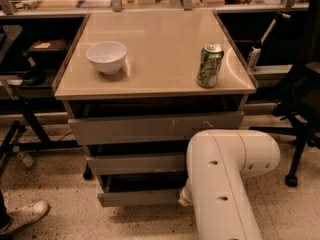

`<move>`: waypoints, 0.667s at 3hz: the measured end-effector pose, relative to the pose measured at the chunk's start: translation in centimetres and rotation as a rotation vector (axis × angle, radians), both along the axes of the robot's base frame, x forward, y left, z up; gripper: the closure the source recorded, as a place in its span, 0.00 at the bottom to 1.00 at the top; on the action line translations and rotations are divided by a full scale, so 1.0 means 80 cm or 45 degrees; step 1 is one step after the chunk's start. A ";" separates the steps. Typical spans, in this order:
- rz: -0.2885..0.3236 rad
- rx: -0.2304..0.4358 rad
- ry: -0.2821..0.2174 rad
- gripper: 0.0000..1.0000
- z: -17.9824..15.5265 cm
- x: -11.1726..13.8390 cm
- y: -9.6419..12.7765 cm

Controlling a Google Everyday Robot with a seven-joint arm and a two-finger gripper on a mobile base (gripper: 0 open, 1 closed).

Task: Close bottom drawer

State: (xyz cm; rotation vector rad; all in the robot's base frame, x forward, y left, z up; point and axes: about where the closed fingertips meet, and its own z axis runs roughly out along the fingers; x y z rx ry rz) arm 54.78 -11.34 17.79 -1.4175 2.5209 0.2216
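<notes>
The bottom drawer (141, 198) is the narrowest and lowest of three grey drawers under the beige table. It stands pulled out a little, with a dark gap above its plain front panel. My white arm (220, 184) reaches down from the lower right. My gripper (184, 197) is at the right end of the bottom drawer's front, mostly hidden behind the arm. Only a pale wrist part shows there, against the panel's right edge.
The medium drawer front (135, 163) and the wide scratched drawer front (155, 128) stand above. On the table top (155, 49) are a white bowl (106, 57) and a green can (209, 65). A black chair base (295, 134) is at the right, a shoe (25, 216) at the lower left.
</notes>
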 end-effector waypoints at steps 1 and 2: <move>0.001 -0.001 -0.001 0.83 0.000 0.001 0.000; 0.001 -0.001 -0.001 0.60 0.000 0.001 0.000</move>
